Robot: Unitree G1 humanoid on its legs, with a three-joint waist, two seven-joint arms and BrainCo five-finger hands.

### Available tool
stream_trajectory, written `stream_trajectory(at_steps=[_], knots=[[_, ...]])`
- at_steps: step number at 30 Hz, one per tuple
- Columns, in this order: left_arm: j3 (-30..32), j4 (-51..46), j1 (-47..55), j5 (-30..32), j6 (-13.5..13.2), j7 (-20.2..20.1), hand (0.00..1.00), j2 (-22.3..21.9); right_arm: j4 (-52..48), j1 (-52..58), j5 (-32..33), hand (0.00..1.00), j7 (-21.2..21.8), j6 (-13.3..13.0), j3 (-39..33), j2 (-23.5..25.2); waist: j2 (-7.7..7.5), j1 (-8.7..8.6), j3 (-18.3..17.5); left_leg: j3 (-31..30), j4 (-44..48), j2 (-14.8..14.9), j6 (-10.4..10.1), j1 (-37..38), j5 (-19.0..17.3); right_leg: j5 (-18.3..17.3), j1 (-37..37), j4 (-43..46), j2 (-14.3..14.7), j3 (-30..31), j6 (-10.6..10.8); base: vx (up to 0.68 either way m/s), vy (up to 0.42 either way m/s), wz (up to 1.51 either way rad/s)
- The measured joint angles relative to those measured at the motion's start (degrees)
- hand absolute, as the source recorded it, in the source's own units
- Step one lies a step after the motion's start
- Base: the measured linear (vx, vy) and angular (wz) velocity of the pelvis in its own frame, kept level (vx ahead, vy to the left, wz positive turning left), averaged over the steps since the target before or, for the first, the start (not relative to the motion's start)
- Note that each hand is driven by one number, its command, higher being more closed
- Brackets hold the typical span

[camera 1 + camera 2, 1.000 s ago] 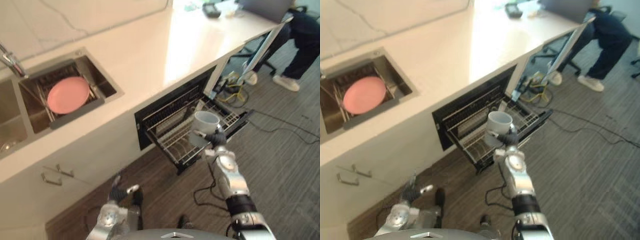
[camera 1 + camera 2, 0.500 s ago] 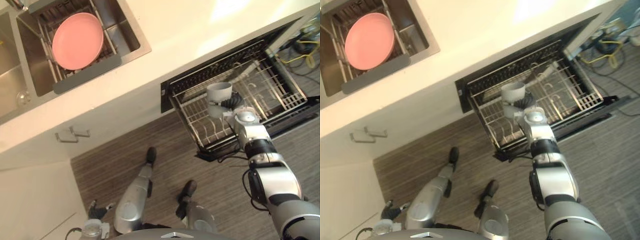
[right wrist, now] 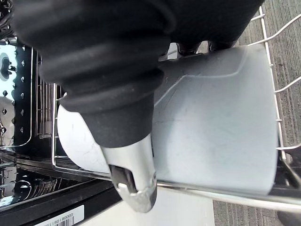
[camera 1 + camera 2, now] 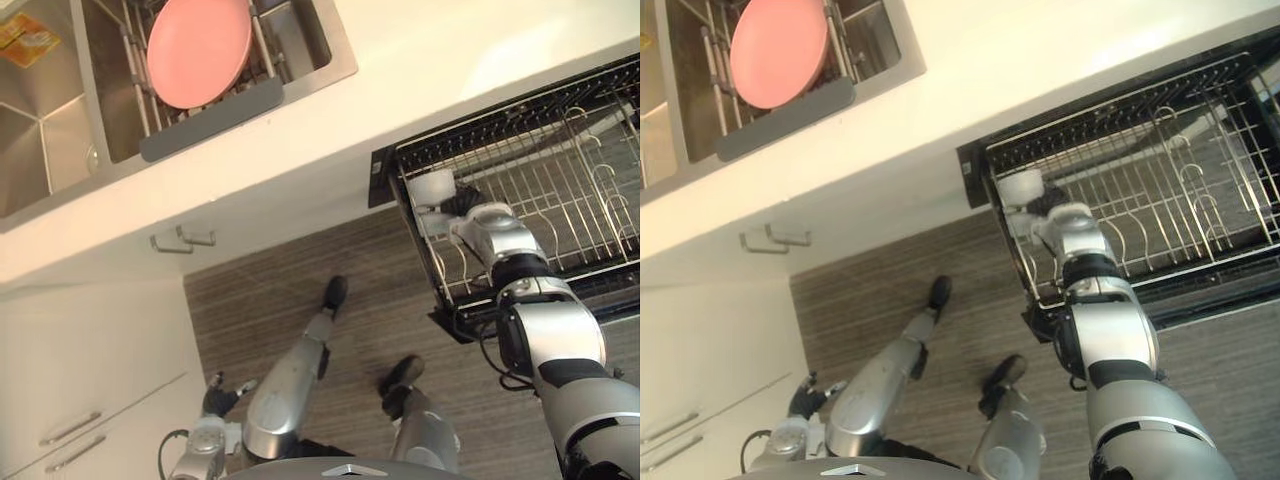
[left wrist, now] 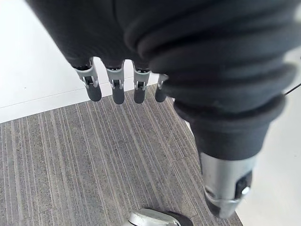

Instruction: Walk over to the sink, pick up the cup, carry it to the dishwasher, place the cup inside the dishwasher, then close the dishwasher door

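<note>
A pale grey cup (image 4: 433,187) rests at a corner of the pulled-out dishwasher rack (image 4: 560,170), with the right hand (image 4: 472,216) opening round it. The left hand (image 4: 218,398) is hung low over the floor (image 5: 70,155), fingers relaxed.

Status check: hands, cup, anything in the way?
Right hand opening round cup; left hand open, hanging low. Cup at dishwasher rack's corner, just being released. Nothing seen blocking it.
</note>
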Motion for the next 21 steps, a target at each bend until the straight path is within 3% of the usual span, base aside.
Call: stream_trajectory(at_steps=[5,11,14,18,21], knots=[[-0.10,-0.65,-0.06,-0.03,-0.30,-0.24,0.00,0.39,0.72,-1.08,0.00,0.00,0.14,-3.81,0.58,0.17,0.01,-0.21,0.00,-0.31,0.01,0.17,-0.63,-0.08,0.44,-1.66,-0.90,2.71,-0.47,-0.12,-0.54,-0.02,-0.093,0.03],[0.09,-2.50,-0.14,0.20,-0.36,-1.42,0.00,1.04,-5.62,-1.45,3.78,0.00,1.37,-5.47,0.65,0.30,-0.50,-1.93,0.35,-0.15,0.01,0.76,-0.83,2.33,0.51,-1.59,1.31,2.31,0.10,0.23,-0.89,-0.05,-0.064,-0.03],[1.54,-3.39,0.16,0.39,-0.18,-1.67,0.00,1.59,-15.36,2.89,7.57,0.00,1.49,-7.54,0.40,0.67,-2.05,-2.64,0.74,0.47,-0.01,1.80,-1.48,5.17,-0.08,-0.40,4.48,-0.26,1.60,1.19,-1.22,-0.08,-0.072,-0.22],[5.64,-2.68,3.87,1.91,0.35,-1.84,0.00,2.85,-33.15,18.40,10.01,0.00,1.95,-9.80,-0.94,8.49,-8.14,-5.40,-3.87,1.81,-0.01,2.80,-2.24,7.25,-1.64,1.70,7.93,-5.95,3.60,2.18,-1.21,0.01,-0.084,-0.23],[8.90,-0.90,5.57,2.02,0.48,-1.86,0.00,2.76,-44.74,30.40,12.45,0.00,4.03,-11.42,-2.64,14.48,-10.71,-6.72,-7.32,3.09,-0.01,2.42,-1.82,9.60,-2.62,2.71,10.84,-8.64,3.62,2.95,-0.53,0.11,-0.047,-0.17]])
